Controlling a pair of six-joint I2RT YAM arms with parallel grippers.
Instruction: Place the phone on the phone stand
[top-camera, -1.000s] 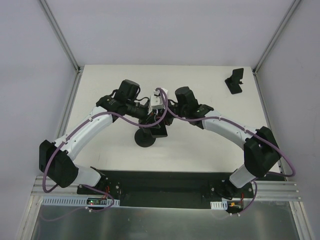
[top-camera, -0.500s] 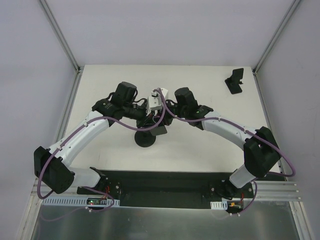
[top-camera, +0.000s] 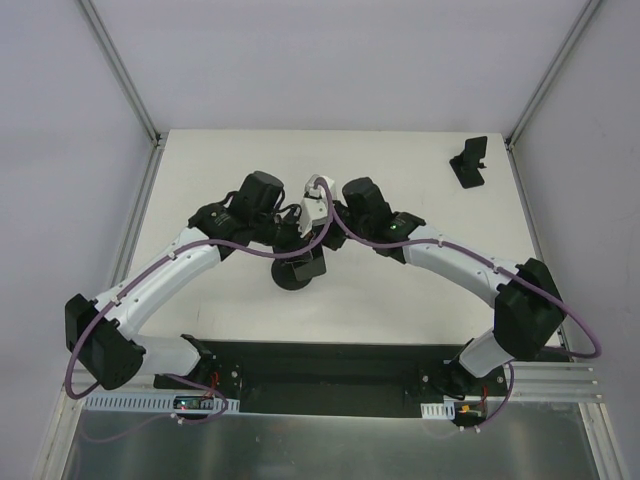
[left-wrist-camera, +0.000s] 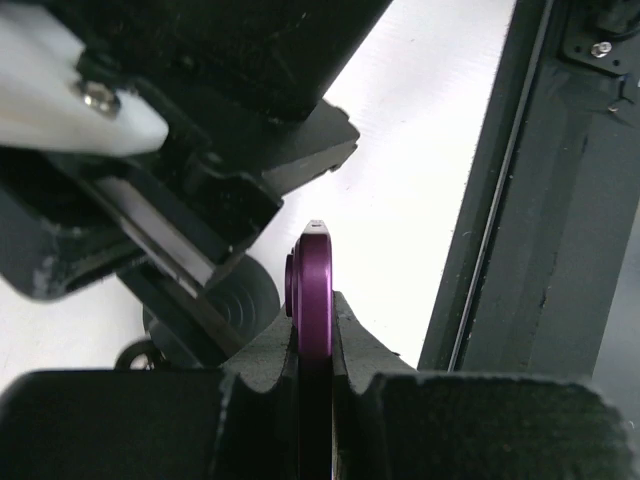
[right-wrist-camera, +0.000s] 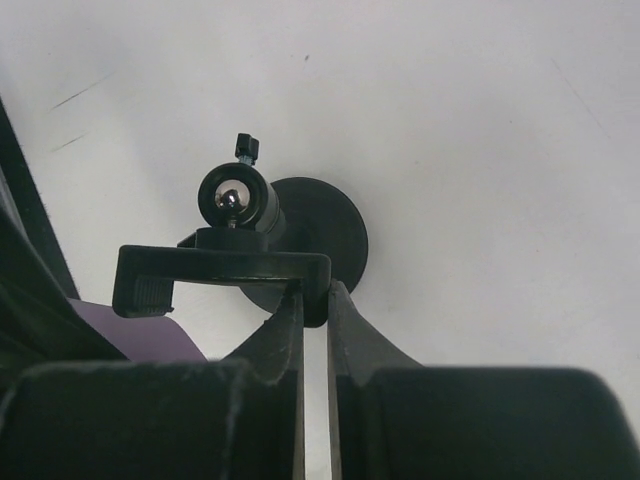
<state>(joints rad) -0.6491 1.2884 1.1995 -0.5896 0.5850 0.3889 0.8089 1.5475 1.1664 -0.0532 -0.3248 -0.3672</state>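
The phone (left-wrist-camera: 317, 285) is a thin slab seen edge-on, with a purple edge. My left gripper (left-wrist-camera: 317, 322) is shut on it and holds it upright well above the table. A purple corner of it shows in the right wrist view (right-wrist-camera: 135, 335). The phone stand (top-camera: 291, 279) has a round black base (right-wrist-camera: 335, 235), a ball joint (right-wrist-camera: 232, 198) and a black clamp bracket (right-wrist-camera: 220, 268). My right gripper (right-wrist-camera: 316, 296) is shut on the hooked end of that bracket. Both grippers meet over the stand at the table's middle, left (top-camera: 293, 243) and right (top-camera: 320, 243).
A small black L-shaped holder (top-camera: 469, 162) stands at the table's far right corner. Metal frame posts (top-camera: 122, 80) rise at the far corners. A black base plate (top-camera: 330, 365) runs along the near edge, and shows in the left wrist view (left-wrist-camera: 540, 250).
My left gripper has turned a little, almost in place, with the phone. My right gripper has stayed in about the same place, still on the bracket.
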